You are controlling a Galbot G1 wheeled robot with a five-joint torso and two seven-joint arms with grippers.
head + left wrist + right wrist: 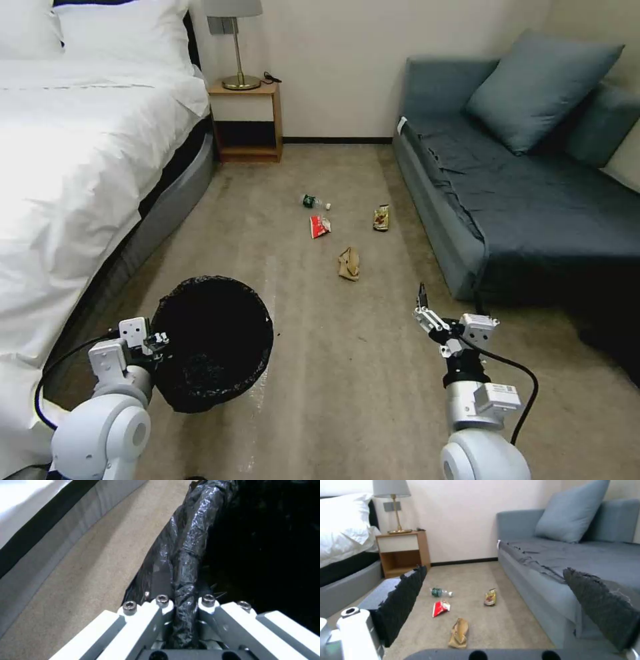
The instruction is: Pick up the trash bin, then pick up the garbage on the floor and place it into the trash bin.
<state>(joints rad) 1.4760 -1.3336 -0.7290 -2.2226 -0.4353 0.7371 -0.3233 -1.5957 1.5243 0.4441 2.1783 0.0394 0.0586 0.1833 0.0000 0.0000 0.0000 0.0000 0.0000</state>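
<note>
Head view: the trash bin sits low on the left, mouth tilted toward the camera, black bag lining crinkled around the rim. The left tool is at the bin's near-left rim, clamped on it. The bed runs along the left, just beside the bin. Right tool hangs over bare carpet, well apart from the bin, near the sofa corner, holding nothing. Four garbage pieces lie farther out on the floor between bed and sofa — crumpled brown paper bag nearest, red-and-white snack packet beyond it, gold-brown wrapper toward the sofa, clear bottle with green label farthest. Nightstand with a lamp stands at the far wall.

Left wrist view: left tool narrow, both fingers pinched on the bagged rim of the trash bin; dark bin interior on one side, carpet and bed base on the other.

Right wrist view: right tool spread wide, its black pads far apart, nothing between them. Framed in the gap on the carpet — paper bag closest, snack packet, wrapper, bottle. Sofa on one side, nightstand and lamp at the wall.
</note>
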